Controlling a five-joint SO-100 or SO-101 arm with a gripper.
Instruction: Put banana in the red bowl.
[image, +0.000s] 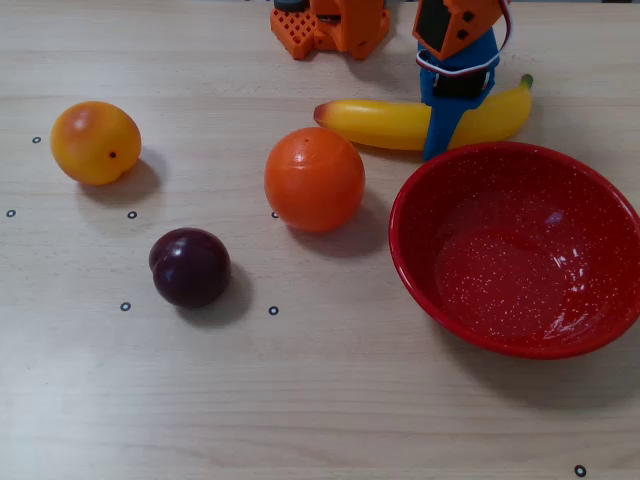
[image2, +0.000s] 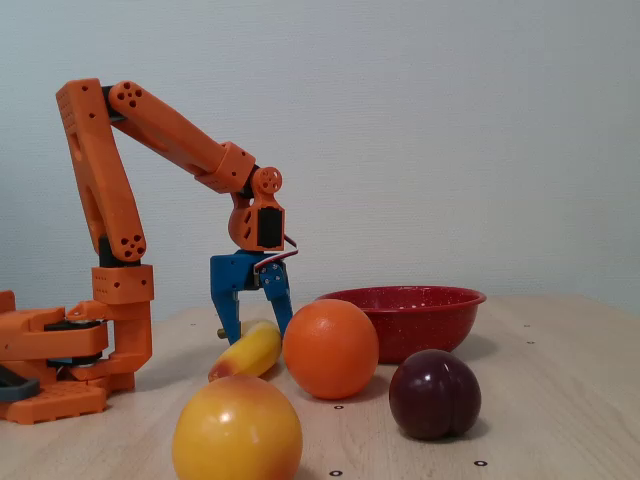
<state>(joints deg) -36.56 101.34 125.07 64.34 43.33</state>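
The yellow banana (image: 380, 122) lies on the table at the back, green stem tip pointing right in the overhead view; it also shows in the fixed view (image2: 250, 352). My gripper (image: 450, 122) is lowered over the banana's right half. Its blue fingers stand apart, one on each side of the banana, as the fixed view (image2: 252, 335) shows. The banana still rests on the table. The red speckled bowl (image: 480, 190) stands empty just in front of the banana, at the right; it also shows in the fixed view (image2: 420, 320).
A round orange (image: 314, 180) sits left of the bowl, close in front of the banana's blunt end. A dark plum (image: 190, 267) and a yellow-orange fruit (image: 95, 142) lie farther left. The arm's orange base (image: 330, 25) is at the back edge.
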